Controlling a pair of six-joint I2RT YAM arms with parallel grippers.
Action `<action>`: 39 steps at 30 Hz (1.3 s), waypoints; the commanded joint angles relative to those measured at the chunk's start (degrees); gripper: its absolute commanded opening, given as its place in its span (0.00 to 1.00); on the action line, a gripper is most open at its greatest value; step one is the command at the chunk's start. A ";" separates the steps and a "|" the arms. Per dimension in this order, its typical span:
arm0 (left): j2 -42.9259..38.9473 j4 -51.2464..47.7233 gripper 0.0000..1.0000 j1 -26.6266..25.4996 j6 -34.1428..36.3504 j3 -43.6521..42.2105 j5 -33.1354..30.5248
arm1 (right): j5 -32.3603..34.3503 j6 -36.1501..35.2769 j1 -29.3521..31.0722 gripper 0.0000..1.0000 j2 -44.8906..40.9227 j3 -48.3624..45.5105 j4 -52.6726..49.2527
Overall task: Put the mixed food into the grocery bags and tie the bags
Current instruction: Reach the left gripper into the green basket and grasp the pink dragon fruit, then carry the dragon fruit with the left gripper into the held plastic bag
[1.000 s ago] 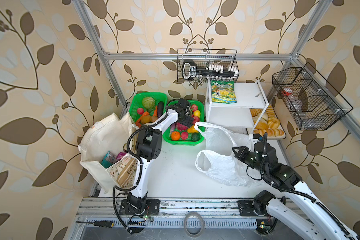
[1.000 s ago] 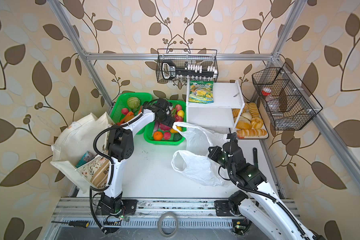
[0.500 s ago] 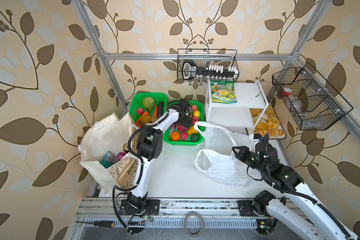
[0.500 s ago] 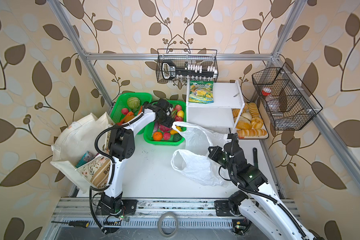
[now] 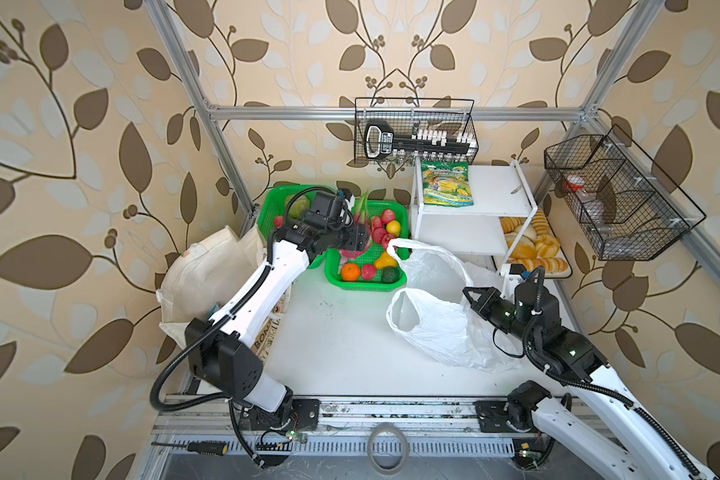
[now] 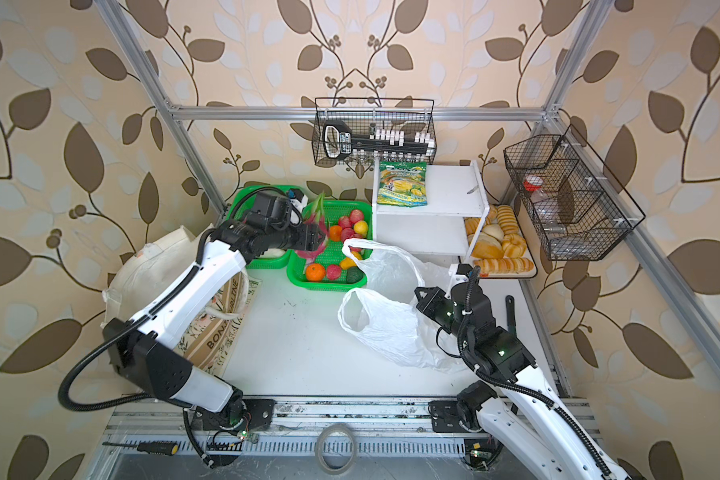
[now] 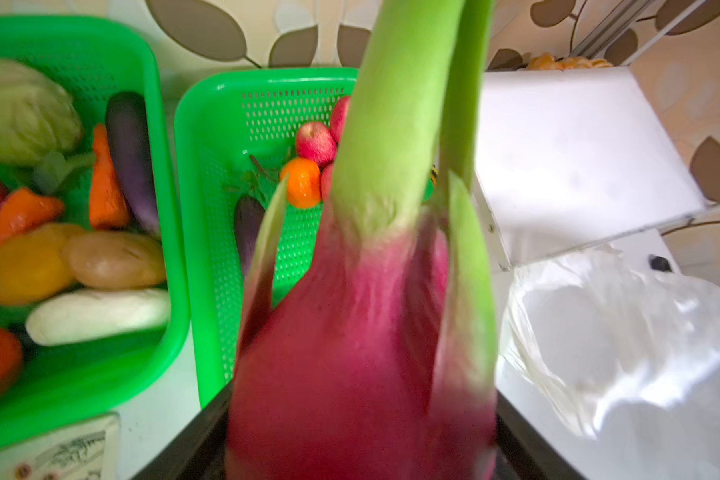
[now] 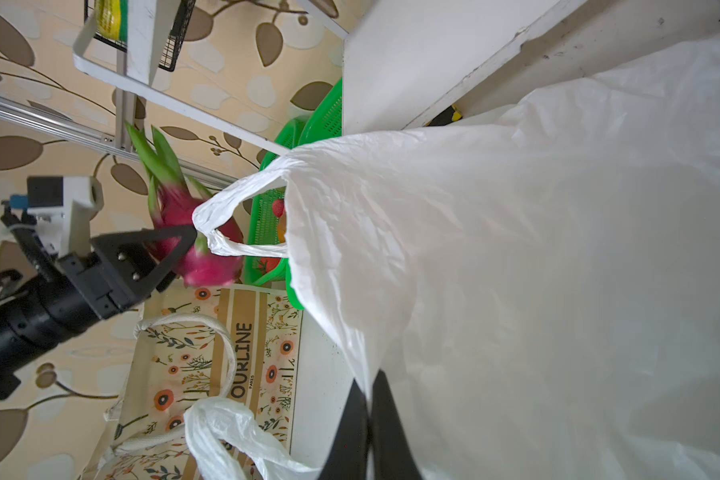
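Note:
My left gripper point(image 5: 361, 241) point(image 6: 314, 242) is shut on the pink dragon fruit point(image 5: 350, 252) point(image 7: 362, 353) and holds it above the green fruit basket point(image 5: 366, 285), green leaves up. A red apple point(image 5: 387, 216) and a yellow-orange pear-shaped fruit point(image 5: 385, 261) lie in that basket. The white plastic bag point(image 5: 437, 332) point(image 8: 516, 270) lies open to the right, one loop handle raised near the dragon fruit. My right gripper point(image 5: 468, 295) point(image 8: 368, 399) is shut on that bag's edge. The cream cloth tote point(image 5: 208, 270) point(image 8: 233, 353) stands at the left, partly behind my left arm.
A second green basket point(image 5: 275, 203) of vegetables sits behind my left gripper. The white shelf point(image 5: 495, 187) carries a green-yellow pouch point(image 5: 447, 184), with bread loaves point(image 5: 528, 245) underneath. Wire baskets hang on the back and right walls.
My left gripper has closed on the dragon fruit and raised it out of the fruit basket, toward the plastic bag's handle. The right gripper keeps its hold on the bag.

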 commanded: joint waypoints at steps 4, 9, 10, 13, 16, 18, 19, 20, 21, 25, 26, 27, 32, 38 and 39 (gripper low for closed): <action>-14.08 7.57 0.73 -0.09 -7.36 -19.81 9.60 | -1.76 2.89 -0.70 0.00 -0.52 -1.73 2.71; -27.13 25.90 0.72 -0.51 -8.41 -36.34 19.44 | -3.07 3.87 -0.90 0.00 -0.17 -2.45 3.82; -28.95 30.68 0.71 -0.89 -8.70 -39.47 20.90 | -3.65 4.19 -0.89 0.00 -0.08 -2.67 4.19; -30.20 37.66 0.68 -2.19 -8.42 -44.66 22.83 | -5.24 4.75 -0.94 0.00 0.01 -3.07 5.18; -27.09 36.76 0.65 -3.91 -6.09 -44.25 24.41 | -6.43 4.41 -0.99 0.00 -0.07 -3.07 5.47; -25.12 37.03 0.62 -5.83 -4.27 -43.58 24.08 | -7.06 4.15 -1.00 0.00 -0.51 -3.36 5.83; -24.36 37.50 0.62 -7.37 -2.92 -43.53 22.81 | -7.08 4.21 -0.99 0.00 -0.76 -3.63 5.97; -23.96 38.17 0.61 -8.84 -1.18 -43.69 22.16 | -7.03 4.24 -0.99 0.00 -0.82 -3.83 6.11; -23.51 39.23 0.61 -10.53 0.70 -43.86 21.40 | -7.16 4.32 -1.00 0.00 -1.08 -4.06 6.29; -22.52 42.35 0.61 -15.09 4.78 -43.95 20.44 | -7.49 4.94 -0.99 0.00 -1.04 -4.64 6.67; -22.31 42.80 0.61 -15.43 4.83 -43.80 20.44 | -7.45 5.07 -0.99 0.00 -1.05 -4.80 6.77; -22.02 43.16 0.61 -15.70 4.75 -43.48 20.73 | -7.61 5.14 -1.00 0.00 -1.03 -5.04 7.03; -18.53 41.91 0.61 -16.17 3.33 -40.00 22.43 | -9.89 5.61 -1.00 0.00 -0.89 -5.77 9.28; -15.10 58.23 0.61 -16.32 -8.66 -41.08 23.85 | -12.07 6.67 -1.07 0.00 -1.04 -6.17 11.13; -14.03 59.46 0.61 -16.50 -10.46 -40.73 24.40 | -12.22 6.90 -1.08 0.00 -1.13 -6.41 11.48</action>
